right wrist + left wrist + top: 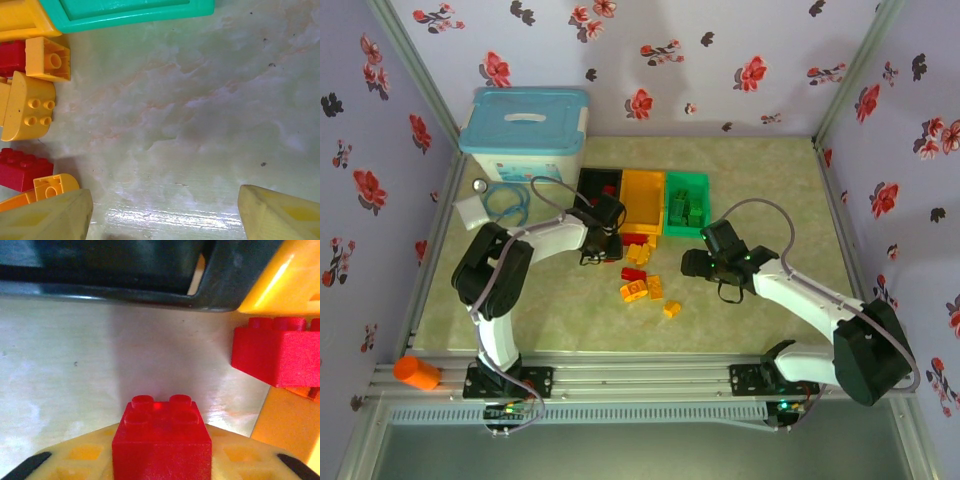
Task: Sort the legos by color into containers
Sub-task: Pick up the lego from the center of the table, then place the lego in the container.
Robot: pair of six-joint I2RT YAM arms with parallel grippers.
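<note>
Our left pincer [160, 460] is clamped on a red brick [161, 437], just in front of the black bin [595, 184]. Our right pincer [165, 212] stands wide over bare worktop [200, 125], near the green bin [706, 190], which holds green bricks [692, 212]. Red and yellow legos [642, 278] lie loose on the worktop, just in front of the orange-yellow bin [642, 195].

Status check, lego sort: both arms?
Left end effector shut on small red studded plastic brick, facing black plastic bin. Right end effector open, empty, over pale table. Nothing between brick and bin.
</note>
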